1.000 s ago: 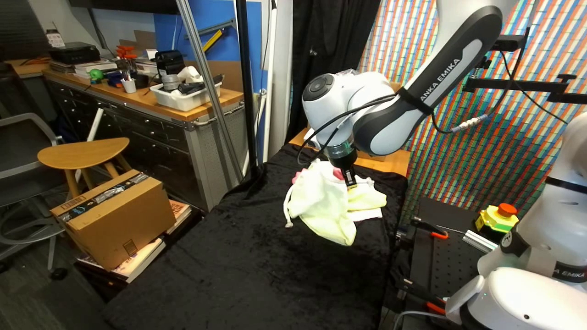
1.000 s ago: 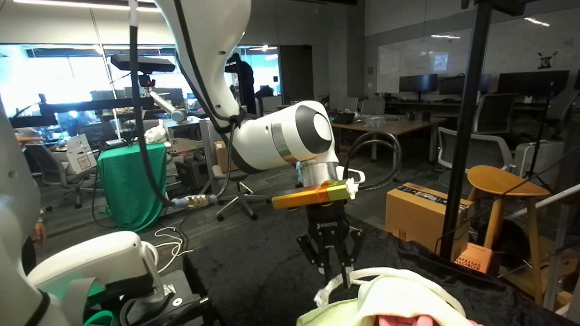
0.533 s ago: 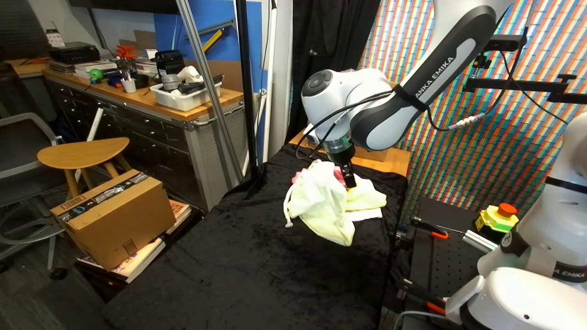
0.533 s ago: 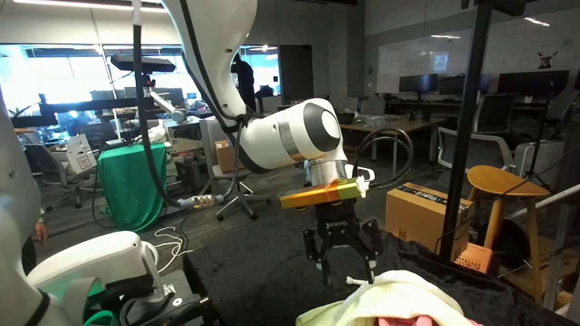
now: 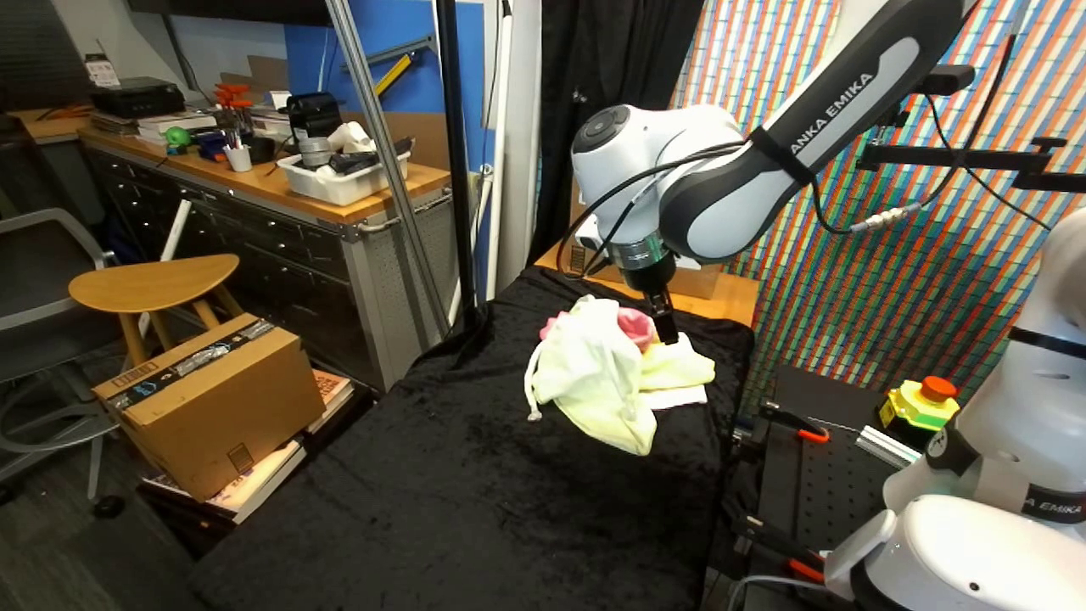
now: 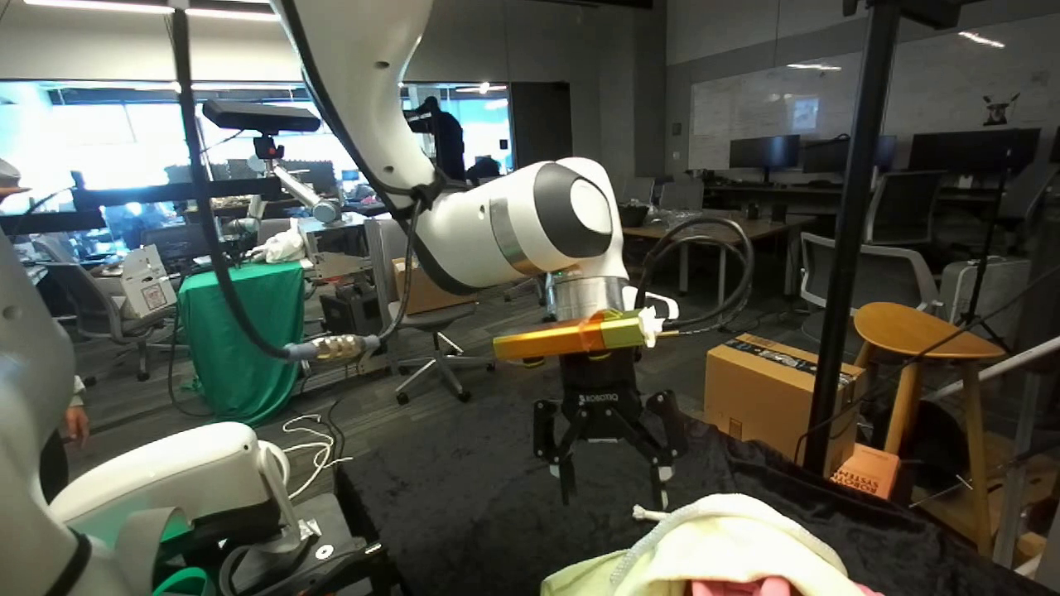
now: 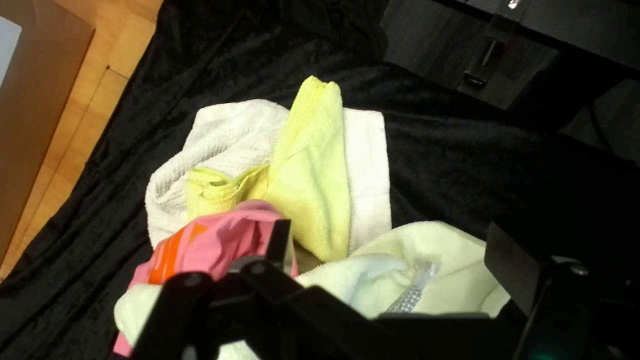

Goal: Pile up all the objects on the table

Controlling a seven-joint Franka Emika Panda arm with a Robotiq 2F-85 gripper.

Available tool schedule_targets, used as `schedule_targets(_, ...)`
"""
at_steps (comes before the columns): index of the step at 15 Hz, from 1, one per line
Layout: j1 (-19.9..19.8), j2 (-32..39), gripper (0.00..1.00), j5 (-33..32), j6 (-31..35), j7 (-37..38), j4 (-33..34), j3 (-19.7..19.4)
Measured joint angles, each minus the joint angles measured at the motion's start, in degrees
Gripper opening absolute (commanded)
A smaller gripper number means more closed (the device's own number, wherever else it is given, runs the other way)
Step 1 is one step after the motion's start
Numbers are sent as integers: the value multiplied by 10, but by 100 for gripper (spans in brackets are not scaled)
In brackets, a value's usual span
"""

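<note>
My fingers (image 7: 511, 265) hang wide apart, empty, above the heaped cloths (image 5: 594, 378) on this black-draped bench (image 5: 475, 501); cardboard box (image 5: 229, 416), wooden stool (image 5: 153, 284) beyond!

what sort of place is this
Most likely a robotics lab: there is a robot arm, a cluttered workbench and, in an exterior view, several monitors in the background.

On the black table (image 5: 424, 501), 1 pale corded cloth (image 5: 585, 365) is apparently draping over 1 pink-orange cloth (image 7: 215, 242); 1 crumpled yellow cloth (image 7: 310, 180) is lying across 1 white cloth (image 7: 370, 175).
</note>
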Motion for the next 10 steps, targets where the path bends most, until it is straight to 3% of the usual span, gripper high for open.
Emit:
schedule_targets(6, 0, -117, 100, 108, -16, -97, -65, 1)
schedule_targets(10, 0, -213, 100, 123, -17, -161, -122, -16)
